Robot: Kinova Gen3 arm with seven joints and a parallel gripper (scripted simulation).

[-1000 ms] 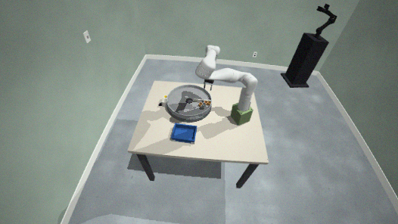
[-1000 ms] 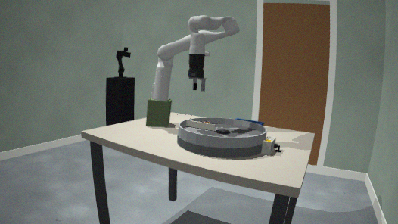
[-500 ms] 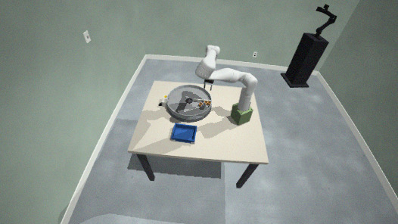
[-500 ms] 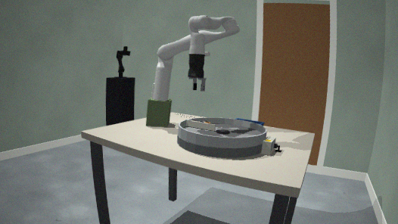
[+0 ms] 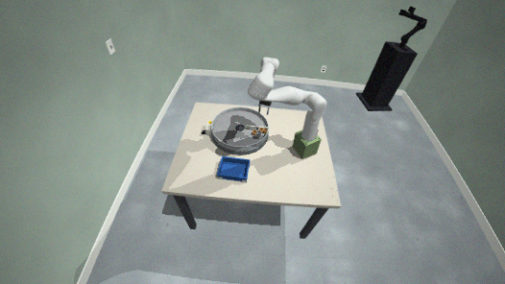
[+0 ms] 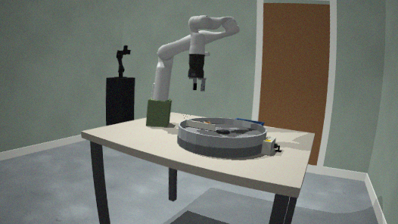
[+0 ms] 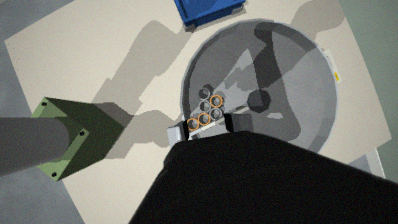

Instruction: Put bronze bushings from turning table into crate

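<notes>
The open claw (image 5: 264, 111) (image 6: 199, 85) (image 7: 206, 124) hangs above the table (image 5: 288, 184) (image 6: 151, 141) (image 7: 70, 65)

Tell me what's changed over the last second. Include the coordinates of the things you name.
Nothing has visibly changed: the open gripper (image 5: 264, 111) (image 6: 199, 89) (image 7: 206, 124) hangs at the same spot above the turning table (image 5: 240, 150) (image 6: 223, 147) (image 7: 312, 95), nothing was taken hold of or let go, and the blue crate (image 5: 233, 169) (image 6: 250, 121) (image 7: 212, 11) stayed put.
</notes>
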